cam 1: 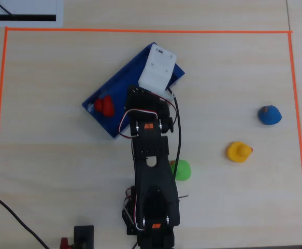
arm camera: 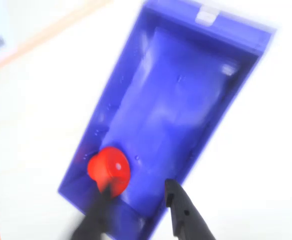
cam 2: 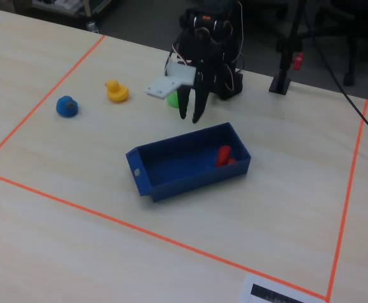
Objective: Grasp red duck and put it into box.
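Observation:
The red duck [cam 1: 105, 106] lies inside the blue box [cam 1: 122, 83], at its lower-left end in the overhead view. In the fixed view the red duck [cam 2: 224, 155] sits at the box's [cam 2: 171, 165] right end. My gripper [cam 2: 190, 118] hangs open and empty above the box's far wall. In the wrist view the gripper [arm camera: 135, 194] is open, its left finger blurred just below the red duck [arm camera: 108, 170] and not holding it, its right finger at the rim of the box [arm camera: 176, 100]. In the overhead view the arm's white wrist part hides the fingers.
A yellow duck [cam 1: 239, 151], a blue duck [cam 1: 269, 115] and a green duck [cam 1: 182, 169] stand on the table outside the box, the green one beside the arm. Orange tape [cam 1: 140, 30] frames the work area. The arm's base [cam 1: 151, 223] is at the lower edge.

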`<state>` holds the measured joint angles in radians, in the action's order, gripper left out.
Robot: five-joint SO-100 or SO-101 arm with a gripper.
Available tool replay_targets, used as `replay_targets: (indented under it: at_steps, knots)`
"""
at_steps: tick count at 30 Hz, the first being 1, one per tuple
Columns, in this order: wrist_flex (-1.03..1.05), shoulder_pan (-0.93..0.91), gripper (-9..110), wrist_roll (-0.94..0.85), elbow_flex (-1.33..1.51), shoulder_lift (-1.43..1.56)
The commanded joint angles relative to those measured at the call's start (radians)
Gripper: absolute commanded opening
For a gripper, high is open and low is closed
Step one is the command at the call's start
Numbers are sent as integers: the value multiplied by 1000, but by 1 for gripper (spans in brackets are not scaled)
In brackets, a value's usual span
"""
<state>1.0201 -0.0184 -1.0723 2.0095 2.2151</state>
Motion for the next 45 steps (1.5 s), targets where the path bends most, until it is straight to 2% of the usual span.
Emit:
replay_targets:
  at_steps: [1, 12, 17, 29, 38, 40, 45]
  knots:
    - [37, -44, 0, -54, -18, 201]
    - [285, 15, 0, -115, 476, 867]
    - [337, -11, 0, -158, 723, 1095]
    - [278, -52, 0, -229, 1100, 1095]
    - [290, -60, 0, -210, 1100, 1095]
    - [290, -60, 7, -210, 1101, 1095]
    - [288, -60, 8, -209, 1101, 1095]
